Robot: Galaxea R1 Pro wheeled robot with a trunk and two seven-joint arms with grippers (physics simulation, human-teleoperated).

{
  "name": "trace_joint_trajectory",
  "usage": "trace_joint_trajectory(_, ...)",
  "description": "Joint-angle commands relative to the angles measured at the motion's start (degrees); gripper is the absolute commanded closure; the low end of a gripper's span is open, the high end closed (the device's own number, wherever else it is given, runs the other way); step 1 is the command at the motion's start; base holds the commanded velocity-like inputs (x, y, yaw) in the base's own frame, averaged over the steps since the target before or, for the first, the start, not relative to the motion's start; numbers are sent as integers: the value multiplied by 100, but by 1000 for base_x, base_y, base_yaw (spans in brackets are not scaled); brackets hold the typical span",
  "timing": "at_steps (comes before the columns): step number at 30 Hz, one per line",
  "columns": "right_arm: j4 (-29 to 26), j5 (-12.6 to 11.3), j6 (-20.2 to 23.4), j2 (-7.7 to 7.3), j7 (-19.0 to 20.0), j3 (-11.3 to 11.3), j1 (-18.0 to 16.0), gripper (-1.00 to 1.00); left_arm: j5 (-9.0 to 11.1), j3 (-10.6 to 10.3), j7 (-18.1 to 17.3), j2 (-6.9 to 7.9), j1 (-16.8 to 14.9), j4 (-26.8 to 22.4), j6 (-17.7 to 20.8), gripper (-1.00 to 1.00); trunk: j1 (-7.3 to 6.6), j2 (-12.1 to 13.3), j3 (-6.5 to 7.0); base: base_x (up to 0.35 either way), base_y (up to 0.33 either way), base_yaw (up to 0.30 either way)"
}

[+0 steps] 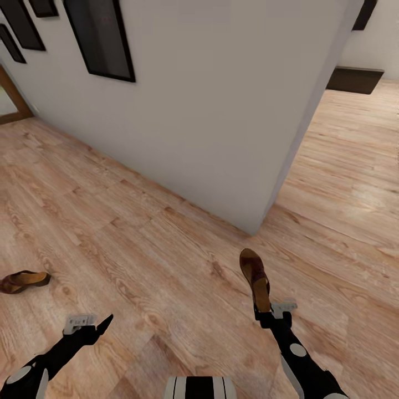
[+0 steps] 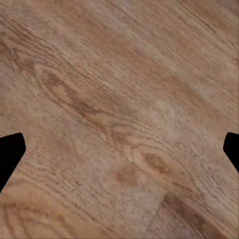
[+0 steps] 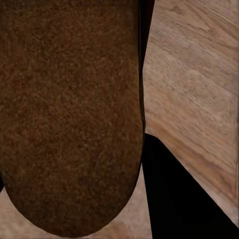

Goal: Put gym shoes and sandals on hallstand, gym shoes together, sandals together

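A light-grey wall runs from the upper left of the frame to a corner right of centre. Dark-framed pictures hang along its upper left. Wood-plank floor with visible grain covers the remainder; a dark low unit stands at the upper right.

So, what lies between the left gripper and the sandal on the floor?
In the head view, only bare floor lies between the left gripper and that sandal.

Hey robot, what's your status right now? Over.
Right gripper shut on one sandal. Left gripper open, empty. Second sandal on floor. Wall corner ahead.
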Motion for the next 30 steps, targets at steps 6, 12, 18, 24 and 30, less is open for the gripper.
trace_joint_trajectory(6, 40, 63, -294, -79, -10, 0, 406, 100, -198, 4, 6, -35, 28, 386, -710, -100, -17, 7, 185, 0, 0, 0)
trace_joint_trajectory(12, 357, 78, -560, -101, -2, 7, 641, 100, -230, 0, 8, -49, 60, 615, -1150, -100, -32, 15, 371, 0, 0, 0)
trace_joint_trajectory(18, 1037, 136, -1320, -100, 0, 10, 701, 100, -241, -1, 14, -53, 66, 884, -1332, -100, -47, 23, 557, 0, 0, 0)
trace_joint_trajectory(24, 1117, 143, -1453, -99, -4, 10, 704, 100, -244, 2, 17, -53, 67, 912, -1343, -100, -63, 31, 744, 0, 0, 0)
trace_joint_trajectory(30, 1149, 144, -1473, -98, -7, 10, 705, 100, -243, 5, 23, -53, 67, 916, -1345, -100, -78, 39, 930, 0, 0, 0)
